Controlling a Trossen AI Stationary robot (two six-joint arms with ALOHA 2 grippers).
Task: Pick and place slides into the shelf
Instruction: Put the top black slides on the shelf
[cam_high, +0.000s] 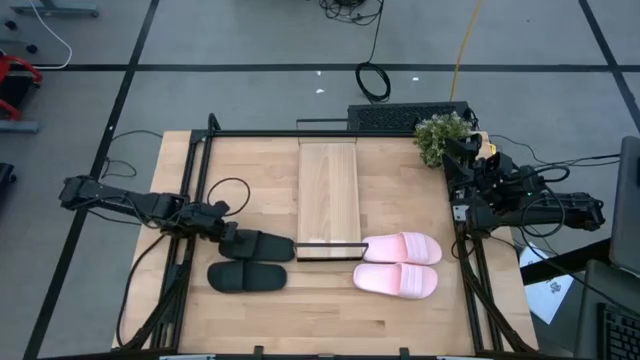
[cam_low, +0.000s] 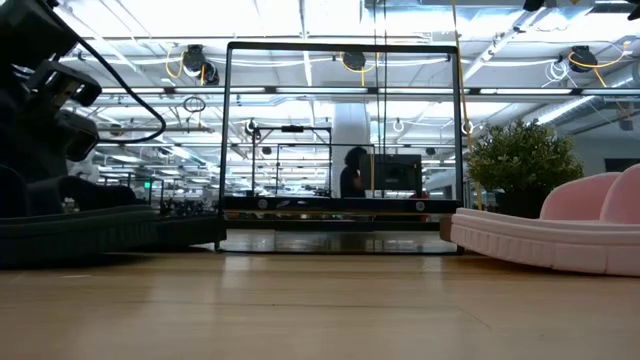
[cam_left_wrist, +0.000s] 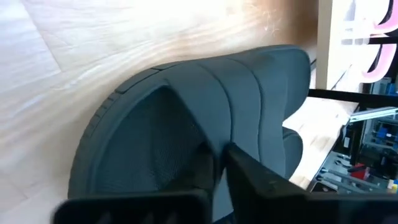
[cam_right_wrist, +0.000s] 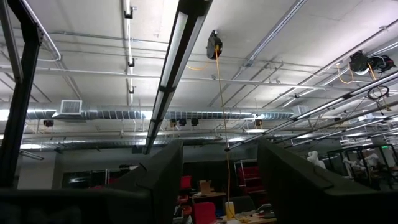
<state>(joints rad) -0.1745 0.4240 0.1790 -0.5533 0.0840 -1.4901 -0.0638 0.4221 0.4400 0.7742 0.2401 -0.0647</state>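
Observation:
One black slide (cam_high: 258, 245) lies on the table just left of the shelf's black frame (cam_high: 328, 243), and my left gripper (cam_high: 228, 236) is shut at its left end. It fills the left wrist view (cam_left_wrist: 186, 106). The second black slide (cam_high: 247, 276) lies nearer, flat on its sole. Two pink slides (cam_high: 402, 247) (cam_high: 396, 279) lie side by side right of the frame. The shelf (cam_high: 328, 195) is a light-wood plank running toward the far edge. My right gripper (cam_right_wrist: 221, 162) is open at the table's right edge (cam_high: 465, 160), pointing up at the ceiling. My left gripper comes at the black slide slanting down from the table's left. One finger (cam_left_wrist: 267, 183) lies against the front edge of the wide strap (cam_left_wrist: 214, 134), where it meets the footbed. The other finger is lost against the dark footbed. The slide's sole rests on the table.
A potted plant (cam_high: 443, 135) stands at the far right corner, beside a black box (cam_high: 400, 118). Black frame rails run along the table's left (cam_high: 190, 200) and right (cam_high: 470, 270) sides. The shelf's tall black frame (cam_low: 345, 130) stands mid-table. Bare wood (cam_high: 330, 320) lies near the front.

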